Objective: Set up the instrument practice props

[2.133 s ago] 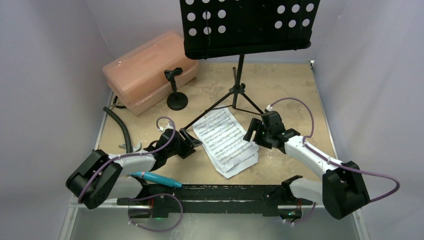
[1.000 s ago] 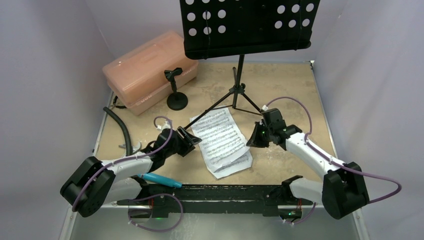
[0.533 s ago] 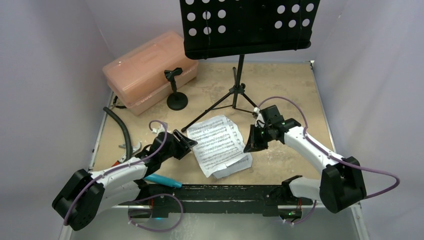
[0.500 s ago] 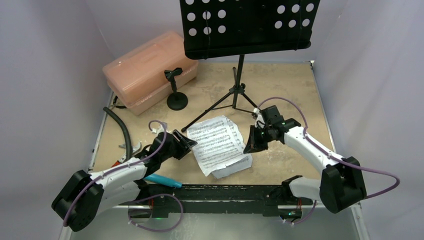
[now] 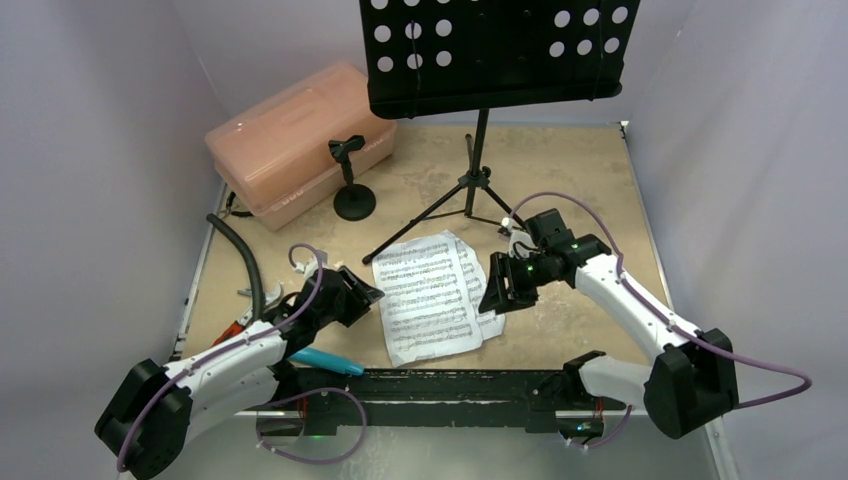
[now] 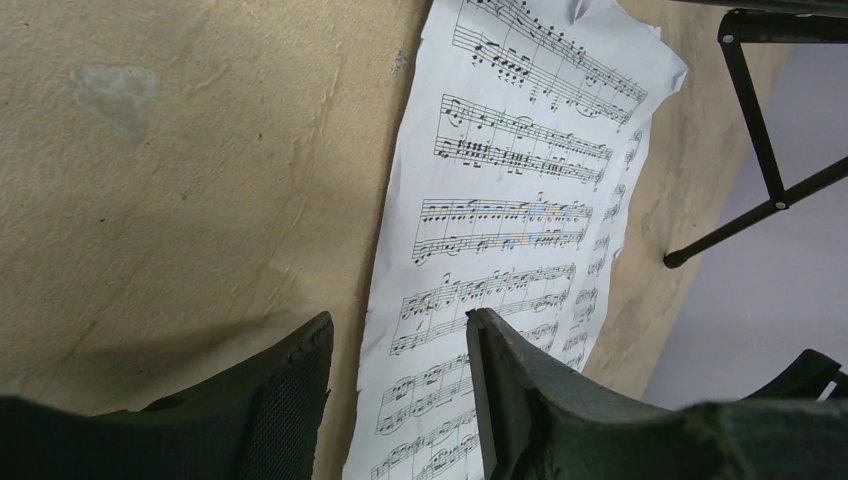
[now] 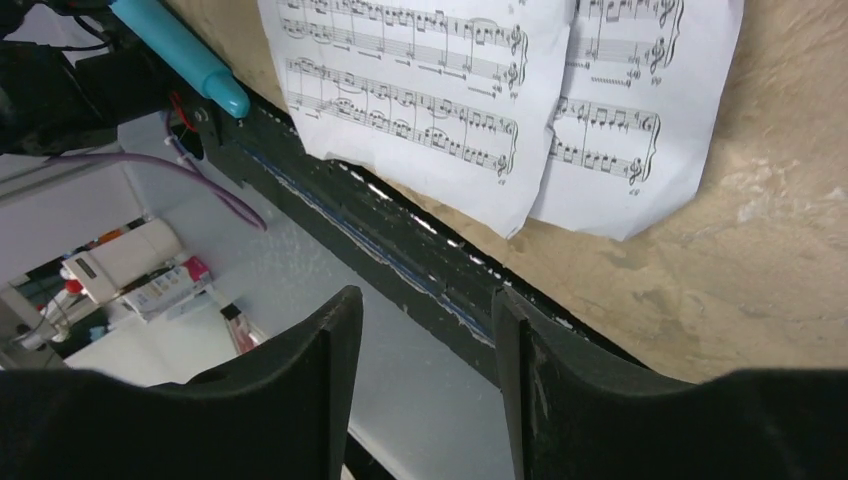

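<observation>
Top external view first: the two sheet-music pages (image 5: 432,297) lie flat on the table, overlapped, near the front edge and between both arms. The left gripper (image 5: 366,297) is at their left edge. On the left wrist camera its fingers are spread and astride that edge, gripping nothing. The right gripper (image 5: 493,298) is at the right edge, also spread and empty.

The music stand (image 5: 478,150) stands upright behind, its desk bare. The mic stand (image 5: 352,190) is up beside the pink box (image 5: 290,140), its clip empty. A teal rod-like thing lies against the front rail.

So I'd judge this early going, with pages still to place. Against two seconds back, the pages have swung from slanted to nearly square and slid nearer, and both grippers have followed.
</observation>
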You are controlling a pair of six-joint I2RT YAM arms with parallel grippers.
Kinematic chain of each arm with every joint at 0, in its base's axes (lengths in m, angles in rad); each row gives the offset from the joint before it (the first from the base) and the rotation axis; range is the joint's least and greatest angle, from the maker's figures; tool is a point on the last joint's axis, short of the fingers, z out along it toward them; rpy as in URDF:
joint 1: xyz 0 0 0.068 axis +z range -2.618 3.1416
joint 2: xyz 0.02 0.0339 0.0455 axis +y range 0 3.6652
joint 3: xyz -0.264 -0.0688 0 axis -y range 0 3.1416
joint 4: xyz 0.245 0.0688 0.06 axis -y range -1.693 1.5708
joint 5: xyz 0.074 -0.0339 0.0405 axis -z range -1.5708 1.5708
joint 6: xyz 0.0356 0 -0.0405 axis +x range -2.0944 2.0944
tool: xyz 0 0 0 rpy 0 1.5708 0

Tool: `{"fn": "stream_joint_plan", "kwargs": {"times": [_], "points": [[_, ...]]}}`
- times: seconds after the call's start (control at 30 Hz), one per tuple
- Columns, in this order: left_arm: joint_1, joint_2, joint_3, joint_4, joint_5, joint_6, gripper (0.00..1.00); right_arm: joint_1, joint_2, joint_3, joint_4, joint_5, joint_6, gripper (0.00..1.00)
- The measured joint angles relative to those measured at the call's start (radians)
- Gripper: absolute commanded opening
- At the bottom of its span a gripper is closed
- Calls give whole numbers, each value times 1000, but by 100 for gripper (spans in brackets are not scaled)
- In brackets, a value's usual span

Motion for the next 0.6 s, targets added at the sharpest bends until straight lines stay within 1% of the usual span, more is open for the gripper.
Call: {"fn": "stream_joint_plan", "kwargs": {"times": [0.17,0.27,0.4,0.6], "points": [[0,0,-1,10,8,3,50,0,-10,23,58,18,-19,60],[0,6,-2,27,19,3,49,0,-20,10,154,42,-13,60],[5,32,-2,55,40,3,48,0,-30,-72,299,71,3,60],[30,127,-4,100,100,5,49,0,-23,-173,470,86,32,59]]}}
